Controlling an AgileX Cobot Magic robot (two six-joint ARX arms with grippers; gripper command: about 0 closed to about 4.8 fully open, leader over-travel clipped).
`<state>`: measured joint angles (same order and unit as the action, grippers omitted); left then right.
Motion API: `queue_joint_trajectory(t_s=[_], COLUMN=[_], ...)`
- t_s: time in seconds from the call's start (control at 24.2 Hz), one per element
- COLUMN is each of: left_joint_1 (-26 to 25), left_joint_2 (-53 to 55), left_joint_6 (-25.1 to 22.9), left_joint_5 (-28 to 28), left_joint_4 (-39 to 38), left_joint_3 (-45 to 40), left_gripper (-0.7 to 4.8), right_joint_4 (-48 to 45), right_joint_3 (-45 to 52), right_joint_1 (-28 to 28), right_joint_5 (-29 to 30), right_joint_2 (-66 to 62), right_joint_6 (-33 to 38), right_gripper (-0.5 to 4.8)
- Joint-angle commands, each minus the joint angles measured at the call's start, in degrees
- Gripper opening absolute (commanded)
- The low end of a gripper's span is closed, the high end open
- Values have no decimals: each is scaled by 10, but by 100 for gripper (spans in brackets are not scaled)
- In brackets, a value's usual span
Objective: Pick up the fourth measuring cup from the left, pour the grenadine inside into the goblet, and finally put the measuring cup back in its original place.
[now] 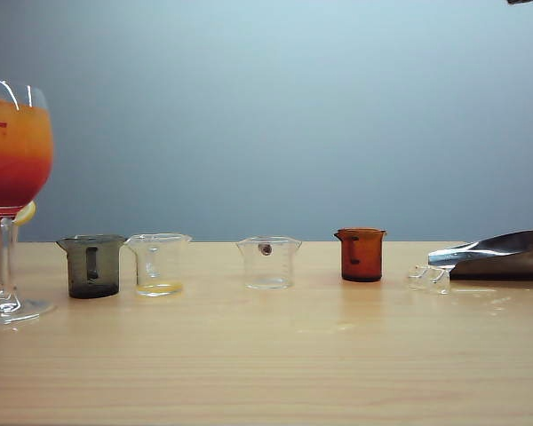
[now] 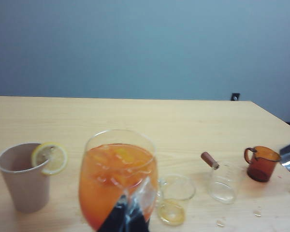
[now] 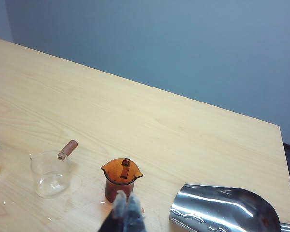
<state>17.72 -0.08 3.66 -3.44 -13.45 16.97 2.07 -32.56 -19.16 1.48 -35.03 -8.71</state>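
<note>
The amber-red fourth measuring cup (image 1: 362, 255) stands upright on the table, fourth from the left and apart from both grippers. It also shows in the right wrist view (image 3: 121, 178) and the left wrist view (image 2: 262, 164). The goblet (image 1: 14, 160) stands at the far left, with orange liquid above a dark red layer of grenadine (image 1: 13, 186). My right gripper (image 3: 127, 205) is shut and empty, well away from the amber cup. My left gripper (image 2: 129, 215) is shut with nothing in it, in front of the goblet's bowl (image 2: 117, 179). Neither gripper shows in the exterior view.
Left of the amber cup stand a smoky grey cup (image 1: 92, 266), a clear cup with yellow dregs (image 1: 158, 264) and a clear cup (image 1: 268, 262). A metal scoop (image 1: 506, 253) and a small clear lump (image 1: 429, 279) lie right. A paper cup with lemon slice (image 2: 26, 176) stands beside the goblet.
</note>
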Motion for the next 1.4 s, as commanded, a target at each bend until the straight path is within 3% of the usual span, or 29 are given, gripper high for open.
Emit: queue_joint_trajectory(t_s=[0.04,0.21,0.41,0.83,1.4], left_joint_1=[0,0,-29,-133,-143], left_joint_2=[2,2,2,2,2], left_joint_6=[-3,-2,-2,-21,-43], left_joint_5=[-4,-4,-3,-4,-4], left_joint_4=[8,50,162,156,180], left_joint_3=[-6,-26,-86,-116,-164], left_gripper=[-5,-5,-5,-5,-5], right_joint_4=[-5,-3,-2,-2,-2], right_joint_3=[-2,-2,-2,-2,-2], right_joint_1=[-1,-1,-1,-1,-1], right_joint_5=[-1,-1,-1,-1,-1], right_joint_2=[0,1,1,1,1], right_joint_6=[1,1,1,1,1], right_gripper=[-1,-1,-1,-1,-1])
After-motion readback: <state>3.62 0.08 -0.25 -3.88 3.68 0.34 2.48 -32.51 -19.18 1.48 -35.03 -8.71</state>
